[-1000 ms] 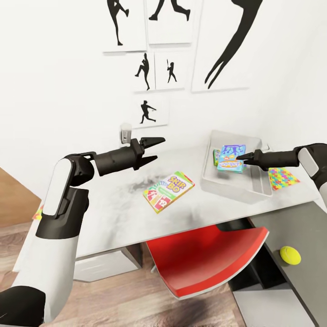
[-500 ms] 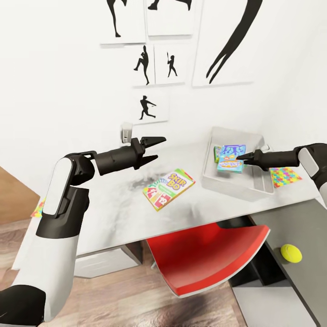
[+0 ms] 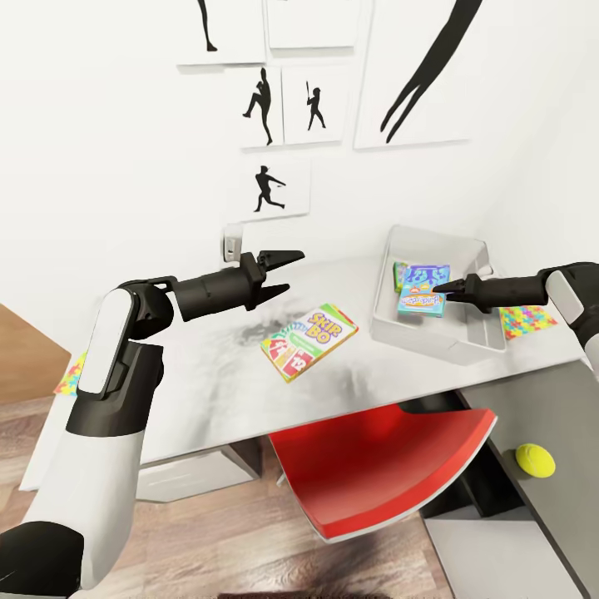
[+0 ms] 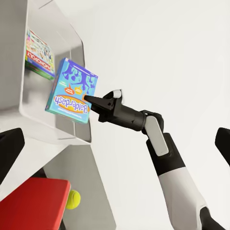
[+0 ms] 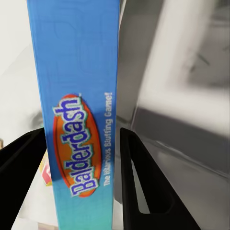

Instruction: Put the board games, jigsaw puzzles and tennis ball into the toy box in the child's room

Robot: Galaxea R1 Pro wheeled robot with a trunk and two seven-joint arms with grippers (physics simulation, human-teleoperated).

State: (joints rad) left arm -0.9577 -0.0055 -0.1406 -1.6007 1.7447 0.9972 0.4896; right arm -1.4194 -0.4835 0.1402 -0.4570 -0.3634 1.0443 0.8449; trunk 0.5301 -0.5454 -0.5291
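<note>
At the table's [image 3: 208,391] far left edge a corner of a colourful jigsaw puzzle [image 3: 73,374] peeks out from behind the left arm, mostly hidden by it. The left gripper [image 3: 281,271] hangs above the middle of the table with its fingers spread and nothing between them, probably parked clear so it is free for the next pick.

Near the table's centre, toward the front edge, the Skip-Bo board game [image 3: 309,341] lies flat and face up, well apart from both grippers and not yet in the box.

Toward the table's right end stands the grey toy box [image 3: 466,341], backed into the corner of the walls. One board game [image 3: 423,274] already lies on its floor against the far wall. Above it the right gripper [image 3: 439,289] pinches the blue Balderdash box [image 3: 420,300] by its edge, holding it over the box opening; the right wrist view shows the fingers [image 5: 136,177] pressed on either side of its narrow spine. It looks poised to be lowered and let go inside.

Just beyond the toy box's right wall a second jigsaw puzzle [image 3: 524,319] lies on the table, partly covered by the right arm. The tennis ball [image 3: 534,459] sits on a darker, lower surface at the right, past the red chair [image 3: 383,466]; what that surface belongs to is hard to make out.
</note>
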